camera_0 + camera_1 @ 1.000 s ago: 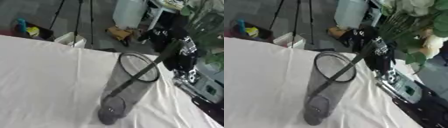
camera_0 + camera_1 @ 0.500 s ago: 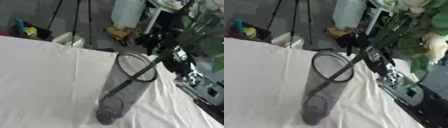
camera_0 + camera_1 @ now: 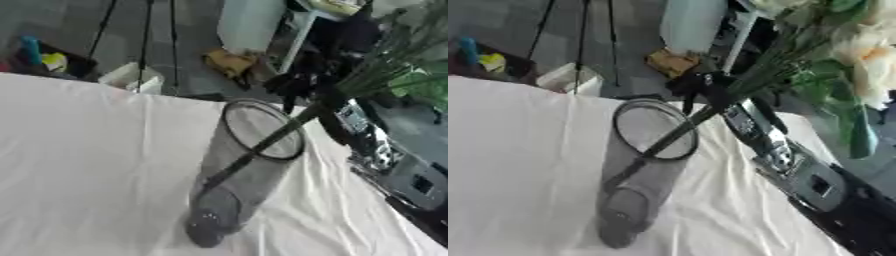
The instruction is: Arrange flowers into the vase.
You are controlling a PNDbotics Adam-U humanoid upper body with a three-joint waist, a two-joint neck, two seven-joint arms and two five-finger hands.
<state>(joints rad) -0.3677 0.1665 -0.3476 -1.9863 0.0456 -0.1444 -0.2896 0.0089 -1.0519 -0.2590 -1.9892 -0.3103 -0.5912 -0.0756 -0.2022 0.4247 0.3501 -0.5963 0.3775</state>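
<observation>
A tall clear grey cylinder vase point(image 3: 229, 190) stands on the white cloth, its round mouth point(image 3: 656, 129) tilted toward me. My right hand point(image 3: 707, 89) is just beyond the rim, to its right, with its dark fingers curled round a bunch of green stems point(image 3: 759, 75). The stems' lower end point(image 3: 249, 155) slants down through the mouth into the vase. White blossoms point(image 3: 866, 44) and green leaves fan out at the upper right. My black and silver right forearm point(image 3: 798, 170) comes in from the lower right. The left hand does not show.
The white cloth-covered table point(image 3: 87, 150) ends at a far edge that slants behind the vase. On the floor beyond it are tripod legs point(image 3: 144, 30), a white box point(image 3: 131, 80), a yellow-brown object point(image 3: 229, 62) and a pale tall container point(image 3: 249, 25).
My right hand has moved left toward the vase mouth with the bunch. The stems reach about as deep into the vase as before and lean more.
</observation>
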